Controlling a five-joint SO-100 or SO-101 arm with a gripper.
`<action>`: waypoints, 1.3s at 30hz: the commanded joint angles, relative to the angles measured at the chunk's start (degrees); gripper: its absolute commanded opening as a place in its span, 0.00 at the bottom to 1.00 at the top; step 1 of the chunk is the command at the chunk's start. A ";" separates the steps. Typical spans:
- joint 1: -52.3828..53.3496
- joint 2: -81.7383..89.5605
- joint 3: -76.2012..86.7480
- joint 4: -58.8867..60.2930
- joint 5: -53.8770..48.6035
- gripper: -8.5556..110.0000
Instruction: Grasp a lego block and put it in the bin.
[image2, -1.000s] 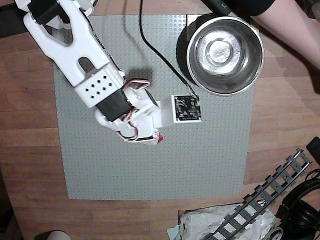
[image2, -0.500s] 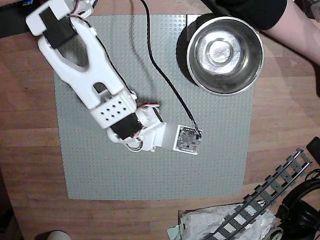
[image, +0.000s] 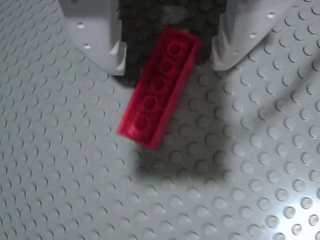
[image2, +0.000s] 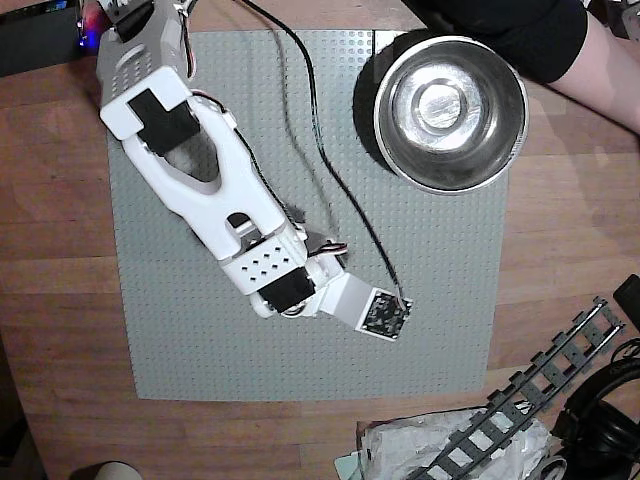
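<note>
Red block (image: 160, 89) is showing glossy moulded plastic, lying on a matt grey studded plastic baseplate (image: 240, 190). White fingers (image: 97, 35) are looking smooth, matt plastic. Bowl (image2: 450, 110) is gleaming as polished metal. Table (image2: 55, 300) is showing grained wood.

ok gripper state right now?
Gripper: open, jaws either side of the small red studded lego brick lying on the grey baseplate; not gripping it.

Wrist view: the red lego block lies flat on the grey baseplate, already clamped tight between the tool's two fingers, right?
Not clamped. In the wrist view the tool is open: its fingers stand either side of the far end of the lego block with gaps showing, not touching it. The block does lie flat on the grey baseplate.
</note>
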 joint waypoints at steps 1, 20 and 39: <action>0.79 0.00 -4.13 0.35 1.49 0.21; -1.49 -10.99 -13.54 2.90 7.73 0.28; -0.70 -24.61 -33.31 14.59 7.73 0.11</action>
